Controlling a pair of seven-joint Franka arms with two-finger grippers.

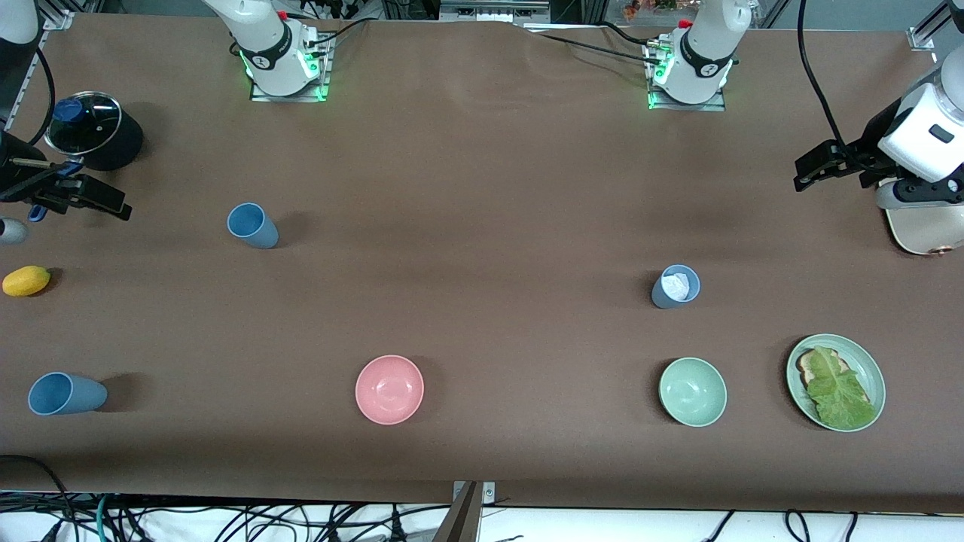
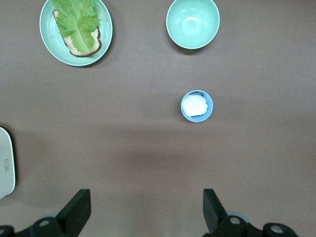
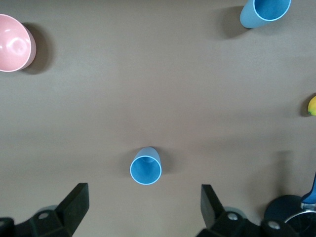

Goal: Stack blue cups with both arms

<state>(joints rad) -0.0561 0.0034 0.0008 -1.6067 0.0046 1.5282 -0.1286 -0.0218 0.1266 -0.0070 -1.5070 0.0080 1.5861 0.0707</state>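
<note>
Three blue cups stand open end up on the brown table. One blue cup [image 1: 252, 225] [image 3: 146, 167] is toward the right arm's end. A second blue cup [image 1: 66, 394] [image 3: 264, 12] is nearer the front camera at that end. A greyer blue cup [image 1: 675, 287] [image 2: 197, 105] with something white inside stands toward the left arm's end. My right gripper [image 1: 90, 188] [image 3: 143, 202] is open and empty, up in the air beside a lidded pot. My left gripper [image 1: 809, 172] [image 2: 146, 210] is open and empty, up over the table at the left arm's end.
A pink bowl [image 1: 389, 389] and a green bowl [image 1: 693, 391] sit near the front edge. A green plate [image 1: 874, 369] holds bread and lettuce. A black pot with a glass lid [image 1: 94, 129], a lemon [image 1: 26, 281] and a cream object [image 1: 922, 229] lie at the table's ends.
</note>
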